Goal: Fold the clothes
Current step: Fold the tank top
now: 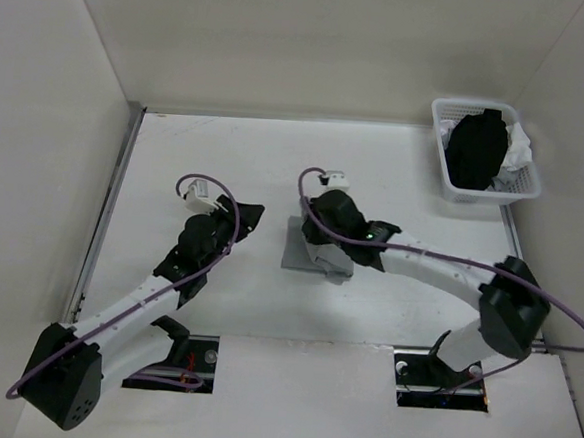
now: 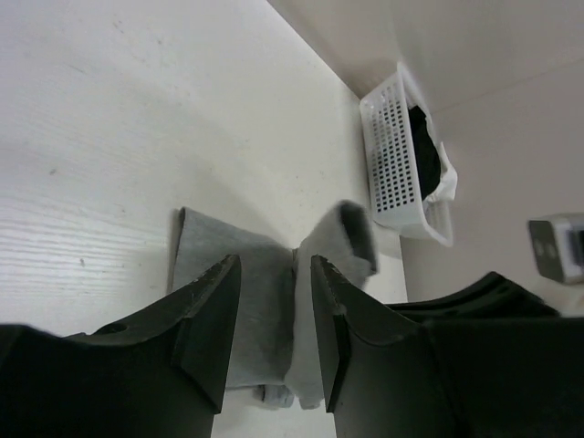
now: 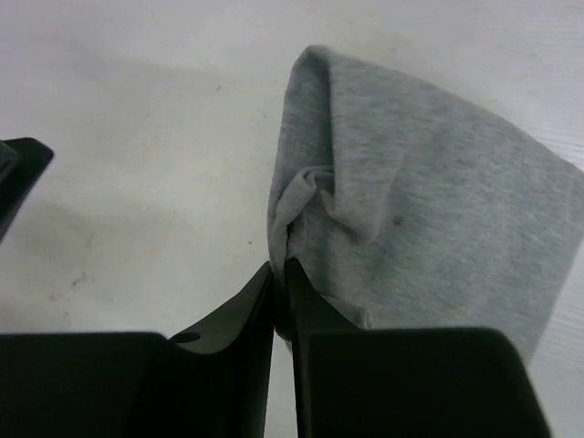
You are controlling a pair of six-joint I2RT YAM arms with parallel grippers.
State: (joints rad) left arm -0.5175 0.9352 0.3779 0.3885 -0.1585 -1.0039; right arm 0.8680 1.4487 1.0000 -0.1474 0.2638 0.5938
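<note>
Right hand [image 3: 281, 266] has its jaws almost together, nipping a puckered bit of the edge of the grey T-shirt [image 3: 429, 210]. Left hand [image 2: 274, 266] hangs just left of the T-shirt, jaws partly apart with nothing between them. Under both hands, the T-shirt lies on the bench [image 3: 137, 137] as a small layered rectangle, so most of the folding looks done. One flap stands up off it, and I judge a last fold, or a flattening of that flap, is what remains. Well off beyond the T-shirt's right side, a white basket [image 1: 441, 139] holds a black garment [image 1: 477, 147].
</note>
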